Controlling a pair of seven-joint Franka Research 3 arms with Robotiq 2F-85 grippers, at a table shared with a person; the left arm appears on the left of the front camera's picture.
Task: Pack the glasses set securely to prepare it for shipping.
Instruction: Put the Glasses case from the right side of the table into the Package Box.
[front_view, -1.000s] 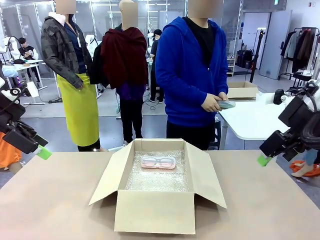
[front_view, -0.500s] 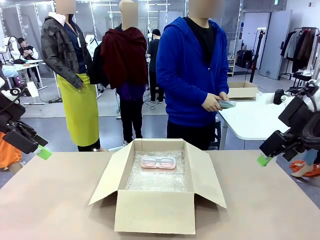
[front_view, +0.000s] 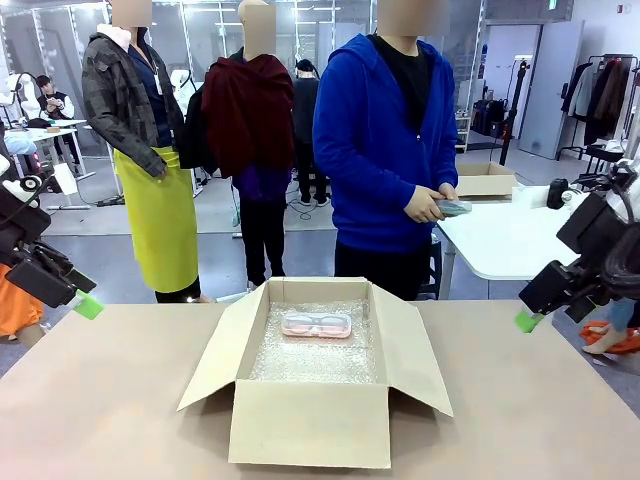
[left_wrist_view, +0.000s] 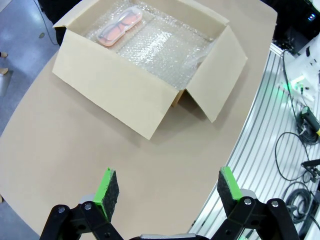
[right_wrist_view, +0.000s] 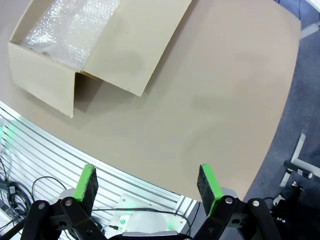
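A pale pink glasses case (front_view: 316, 324) lies on the bubble wrap at the far side of the open cardboard box (front_view: 310, 425); the left wrist view shows the same pink case (left_wrist_view: 119, 27) inside the box (left_wrist_view: 115, 95). The person in blue across the table holds a mint green case (front_view: 452, 209) in both hands, waist high. My left gripper (front_view: 88, 303) hangs open above the table's left edge, and between its fingers (left_wrist_view: 165, 186) there is nothing. At the right edge, my right gripper (front_view: 526, 320) also stands open, its gap (right_wrist_view: 146, 185) likewise bare.
The box's flaps (front_view: 214, 350) spread outward over the tan table (front_view: 110, 410); two flaps (right_wrist_view: 140, 45) and the bubble wrap lining (right_wrist_view: 65, 25) show in the right wrist view. A white table (front_view: 510, 240) with a smaller cardboard box (front_view: 484, 179) stands behind the person.
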